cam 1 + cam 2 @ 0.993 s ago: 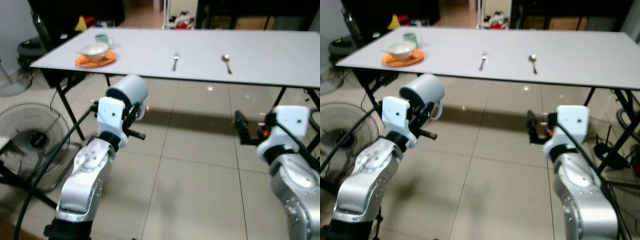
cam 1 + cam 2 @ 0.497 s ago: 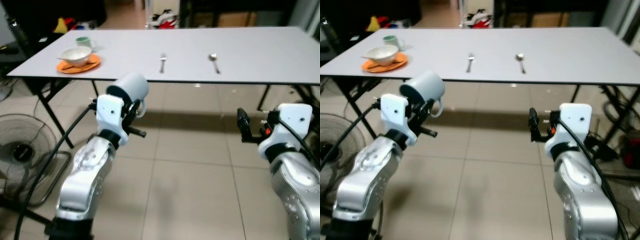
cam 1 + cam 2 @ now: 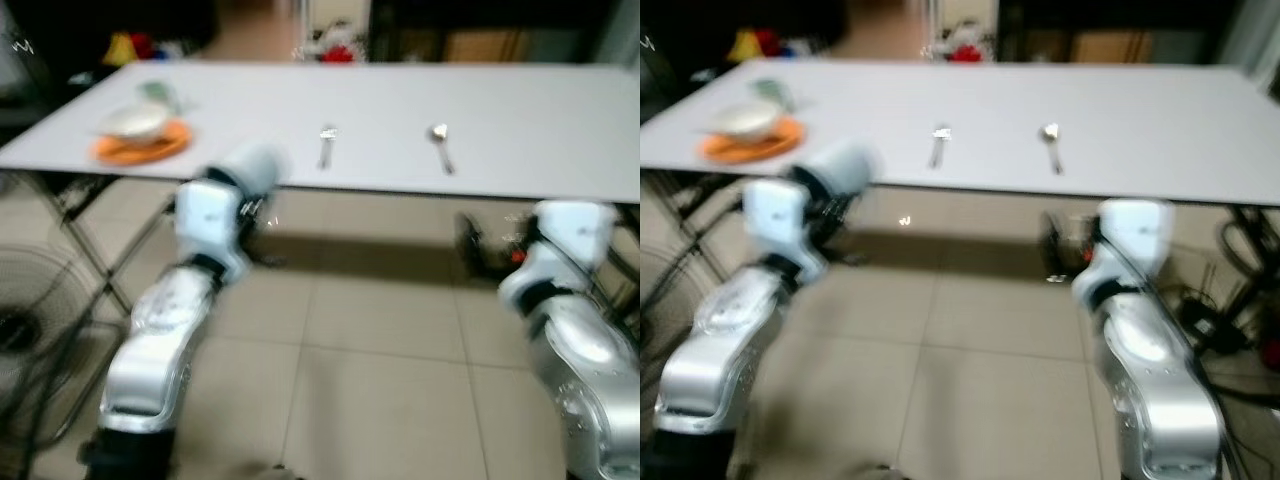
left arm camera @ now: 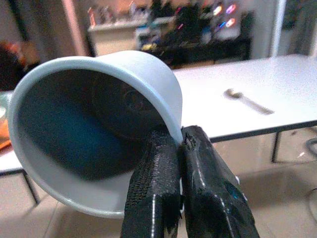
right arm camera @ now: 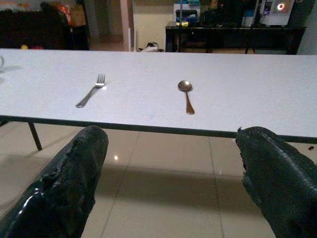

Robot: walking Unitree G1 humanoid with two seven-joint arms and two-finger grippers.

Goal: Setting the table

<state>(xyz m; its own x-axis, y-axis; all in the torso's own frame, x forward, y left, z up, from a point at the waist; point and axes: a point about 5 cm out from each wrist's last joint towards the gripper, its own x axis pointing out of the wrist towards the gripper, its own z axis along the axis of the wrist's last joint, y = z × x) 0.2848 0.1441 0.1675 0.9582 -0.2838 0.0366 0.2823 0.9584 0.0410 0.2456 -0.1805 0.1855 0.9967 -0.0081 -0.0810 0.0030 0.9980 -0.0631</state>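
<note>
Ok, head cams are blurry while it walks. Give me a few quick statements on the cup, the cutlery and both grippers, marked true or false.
1. The left gripper is shut on the rim of the pale cup. True.
2. The right gripper carries the spoon. False: its fingers stand wide apart with nothing between them, and the spoon lies on the table.
3. The fork and the spoon lie side by side on the table, apart from each other. True.
4. The cup already stands on the table. False: it is held tilted in the air, short of the table edge.
5. A bowl sits on an orange plate near the table's left end. True.
</note>
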